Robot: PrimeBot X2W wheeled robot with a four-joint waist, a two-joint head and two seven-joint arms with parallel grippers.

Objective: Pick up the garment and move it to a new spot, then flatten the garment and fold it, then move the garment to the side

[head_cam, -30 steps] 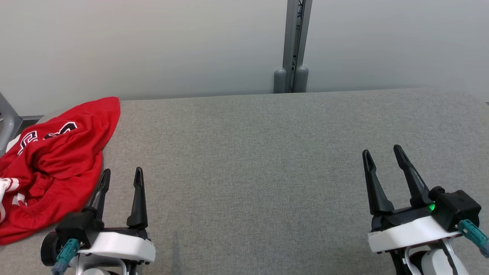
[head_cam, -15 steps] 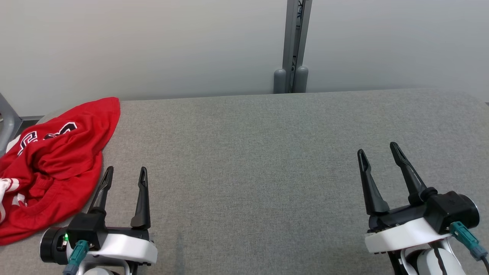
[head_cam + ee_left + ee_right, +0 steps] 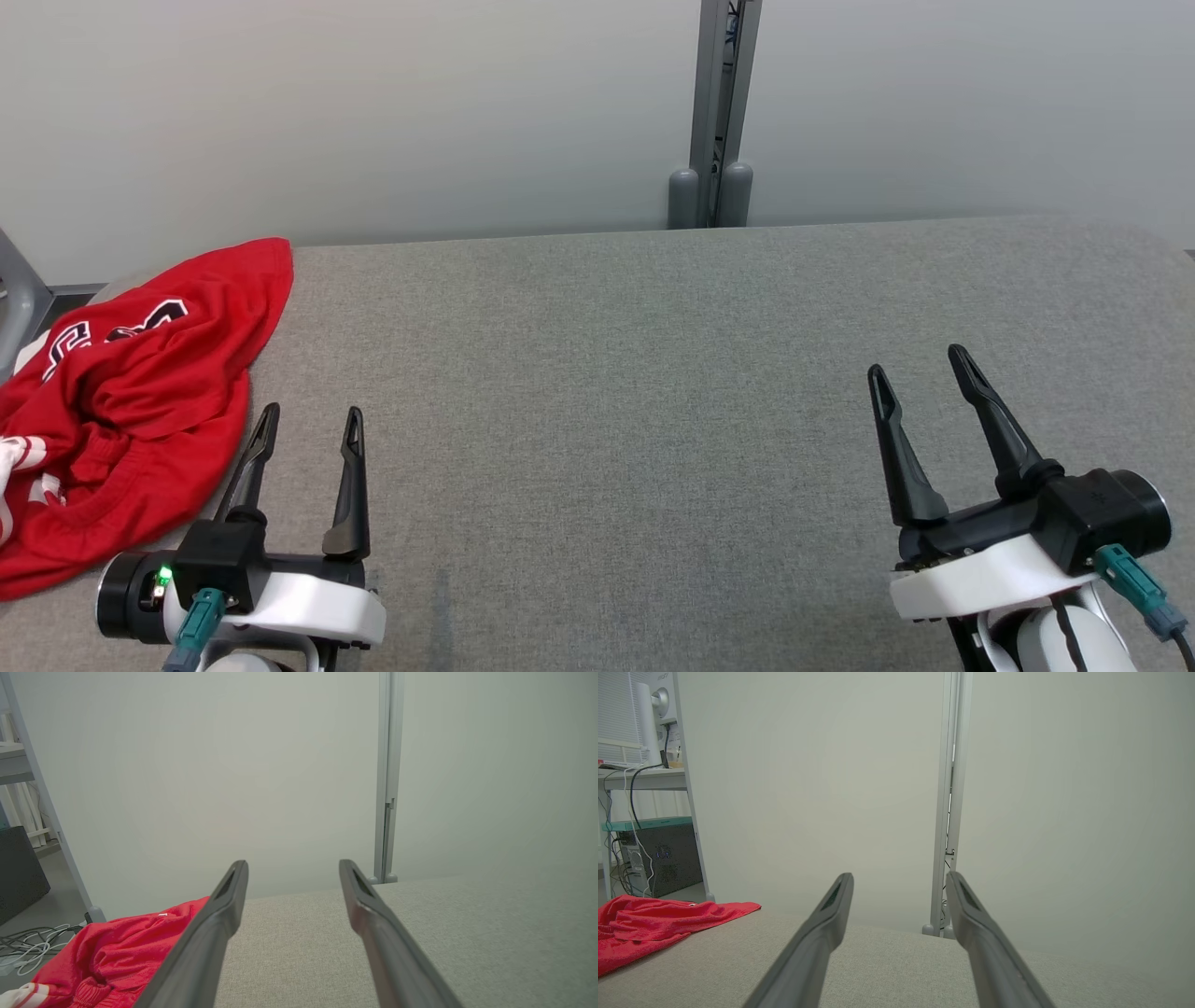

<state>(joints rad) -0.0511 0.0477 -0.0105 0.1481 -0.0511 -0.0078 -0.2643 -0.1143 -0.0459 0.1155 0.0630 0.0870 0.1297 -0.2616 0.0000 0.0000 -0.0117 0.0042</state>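
Note:
The garment [image 3: 131,392] is a crumpled red shirt with white and black lettering, heaped at the left end of the grey padded table [image 3: 635,373] and partly over its edge. It also shows at the lower left in the left wrist view [image 3: 117,956] and at the left in the right wrist view [image 3: 654,928]. My left gripper [image 3: 311,420] stands open just right of the garment's near edge, nothing between its fingers. Far to the right, my right gripper [image 3: 920,364] is open and empty above bare table.
A pale wall panel with a grey metal post [image 3: 719,112] stands behind the table's far edge. Beyond the left end are a slanted grey frame leg [image 3: 19,289], floor cables [image 3: 28,952] and a desk with a computer tower [image 3: 658,858].
Both grippers shifted slightly: the left one drifted a little right and up, the right one moved a little left and forward. The garment has not moved.

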